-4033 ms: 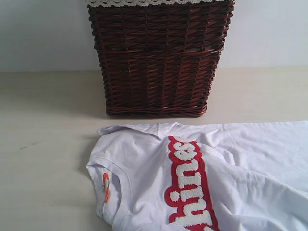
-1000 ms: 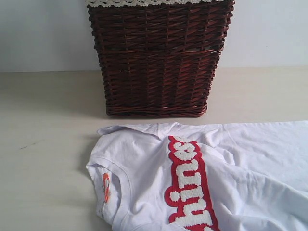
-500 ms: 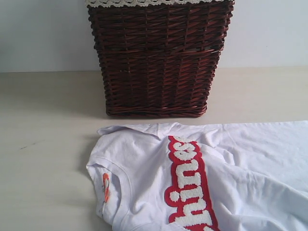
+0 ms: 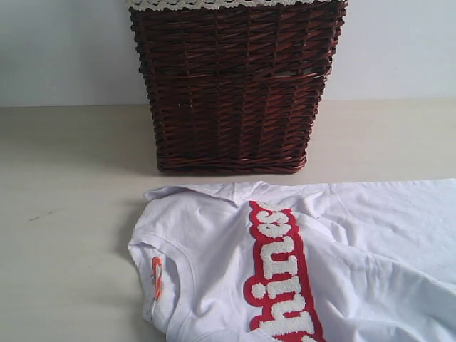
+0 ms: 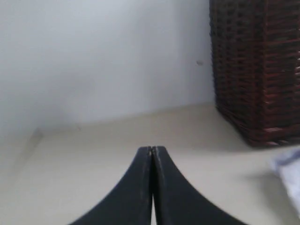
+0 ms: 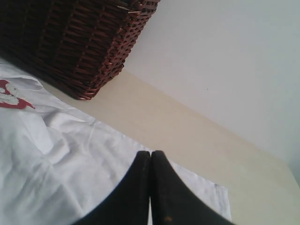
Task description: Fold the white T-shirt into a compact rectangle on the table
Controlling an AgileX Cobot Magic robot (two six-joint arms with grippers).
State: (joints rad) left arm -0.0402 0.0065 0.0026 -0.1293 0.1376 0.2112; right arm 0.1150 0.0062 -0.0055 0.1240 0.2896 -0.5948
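Table: broad, smooth, pale beige-cream table, running back to a plain white wall.

Shirt: white short-sleeved cotton T-shirt lies spread and unfolded on the table, front side up. The neck points to the left of the exterior view and the body runs off the right and lower edges. The cloth is lightly wrinkled.

Basket: tall dark brown wicker basket stands upright on the table just behind the shirt, with a pale lace-trimmed liner at its rim.

Lettering: fuzzy white letters outlined in red run across the chest.

Left gripper: black jaws pressed together, nothing between them, above bare table beside the basket.

Right gripper: jaws likewise pressed together and empty, over the shirt; contact with the cloth cannot be told.

Tag: small orange tag inside the round neck.
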